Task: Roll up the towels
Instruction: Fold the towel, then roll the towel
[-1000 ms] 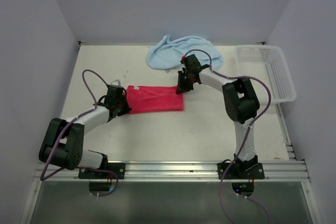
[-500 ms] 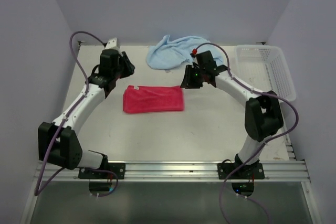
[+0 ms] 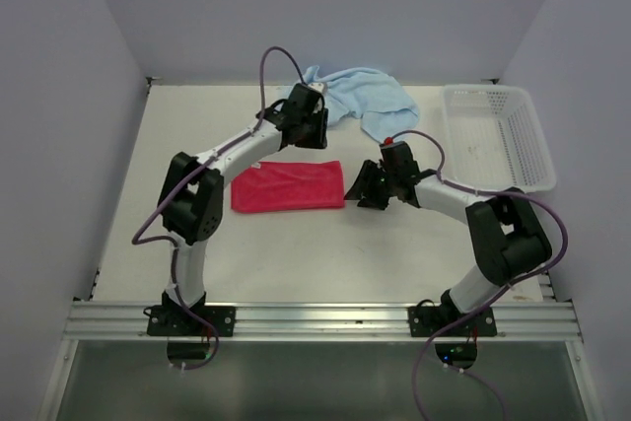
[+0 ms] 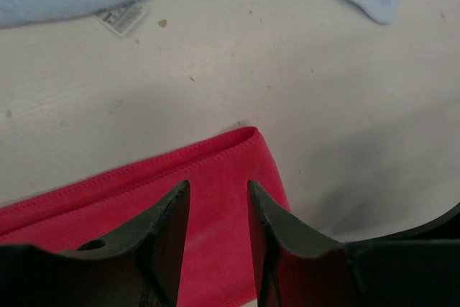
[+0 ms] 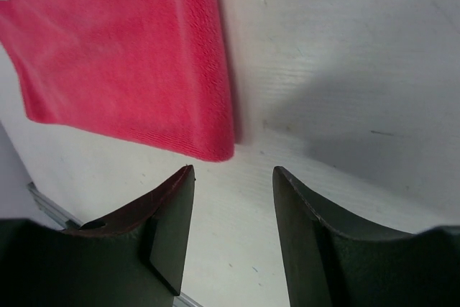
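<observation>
Blue towel (image 3: 367, 89) lying crumpled at 12 o'clock on desk (image 3: 296, 253), left arm crossing its near edge. Red towel (image 3: 288, 187) lying flat mid-desk, long axis running 9 to 3 o'clock. Left fingers (image 3: 314, 137) hanging partly open over its far right corner, gripping nothing. Right fingers (image 3: 363, 189) standing parted just beside its 3 o'clock edge, gripping nothing. White basket (image 3: 452, 140) sitting at 2 o'clock, only bare mesh showing inside.
</observation>
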Controlling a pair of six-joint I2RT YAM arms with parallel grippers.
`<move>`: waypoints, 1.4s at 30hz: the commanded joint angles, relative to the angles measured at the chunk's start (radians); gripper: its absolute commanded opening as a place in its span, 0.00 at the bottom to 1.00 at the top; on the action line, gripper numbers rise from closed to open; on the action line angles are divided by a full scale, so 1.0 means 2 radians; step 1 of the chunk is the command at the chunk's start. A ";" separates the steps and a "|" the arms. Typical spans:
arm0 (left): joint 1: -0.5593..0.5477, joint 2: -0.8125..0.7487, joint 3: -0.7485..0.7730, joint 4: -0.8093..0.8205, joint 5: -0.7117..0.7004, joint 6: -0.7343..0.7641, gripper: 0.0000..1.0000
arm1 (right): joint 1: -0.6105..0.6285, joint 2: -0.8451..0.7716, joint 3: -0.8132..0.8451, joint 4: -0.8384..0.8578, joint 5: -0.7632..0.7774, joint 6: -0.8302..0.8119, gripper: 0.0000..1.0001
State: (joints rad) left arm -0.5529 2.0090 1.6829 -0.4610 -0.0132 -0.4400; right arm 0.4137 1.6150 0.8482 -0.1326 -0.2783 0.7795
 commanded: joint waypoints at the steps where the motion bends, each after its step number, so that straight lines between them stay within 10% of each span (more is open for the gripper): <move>1: -0.026 0.012 0.047 -0.040 -0.008 0.013 0.42 | -0.001 0.011 -0.008 0.096 -0.024 0.042 0.52; 42: -0.081 0.243 0.250 -0.177 -0.068 -0.008 0.47 | -0.001 0.124 -0.066 0.226 -0.078 0.074 0.37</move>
State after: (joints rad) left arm -0.7094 2.4432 2.1296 -0.7803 -0.1360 -0.4381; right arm 0.4118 1.8217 0.7437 0.3824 -0.4679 0.9741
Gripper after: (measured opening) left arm 0.476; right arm 0.378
